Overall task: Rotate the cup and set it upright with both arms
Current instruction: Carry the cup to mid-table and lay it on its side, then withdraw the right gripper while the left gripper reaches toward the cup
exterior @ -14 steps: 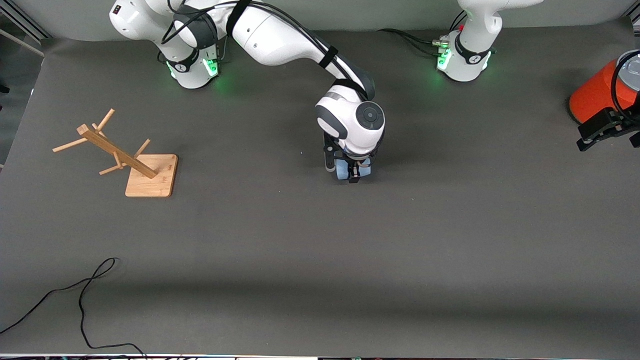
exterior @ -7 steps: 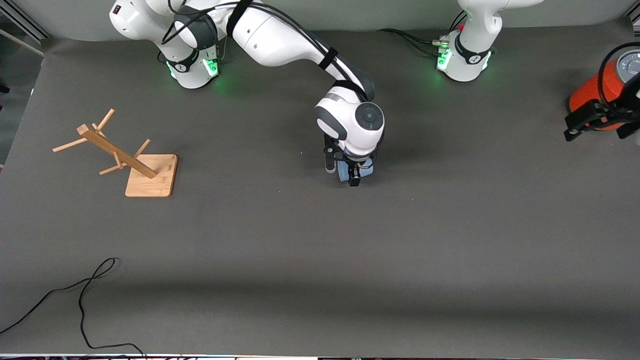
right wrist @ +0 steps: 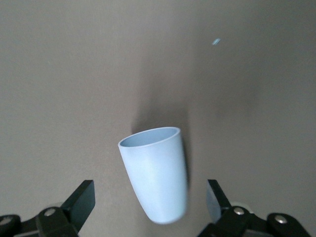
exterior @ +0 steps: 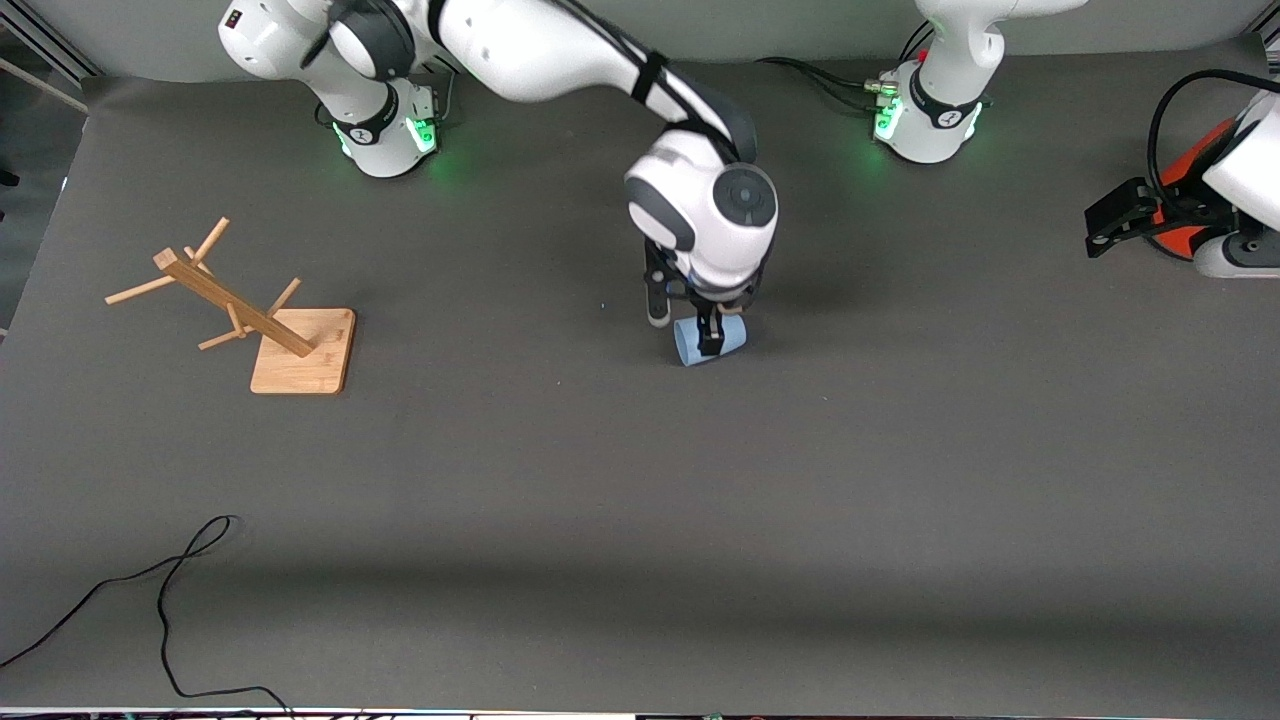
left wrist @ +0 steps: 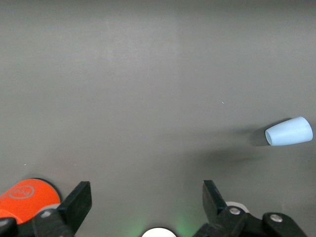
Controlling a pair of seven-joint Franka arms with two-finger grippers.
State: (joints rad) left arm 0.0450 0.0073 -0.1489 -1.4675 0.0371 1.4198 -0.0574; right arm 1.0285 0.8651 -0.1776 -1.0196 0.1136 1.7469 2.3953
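Cup [right wrist: 157, 174] lies below right gripper's [right wrist: 148, 210] spread fingers [right wrist: 79, 202].

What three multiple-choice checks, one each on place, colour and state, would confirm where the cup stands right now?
1. Where is the cup?
A. On the wooden rack's base
B. On the table under the right gripper
C. Touching the orange cylinder

2. What colour is the cup?
A. Light blue
B. Orange
C. White

3. How does the cup sit?
A. Upright on its base
B. Upside down on its rim
C. Lying on its side

Answers:
1 B: the cup rests on the table, mid-table, with the open right gripper over it, not closed on it.
2 A: both wrist views show it light blue.
3 C: its rim faces sideways. The open left gripper hangs by the orange cylinder.
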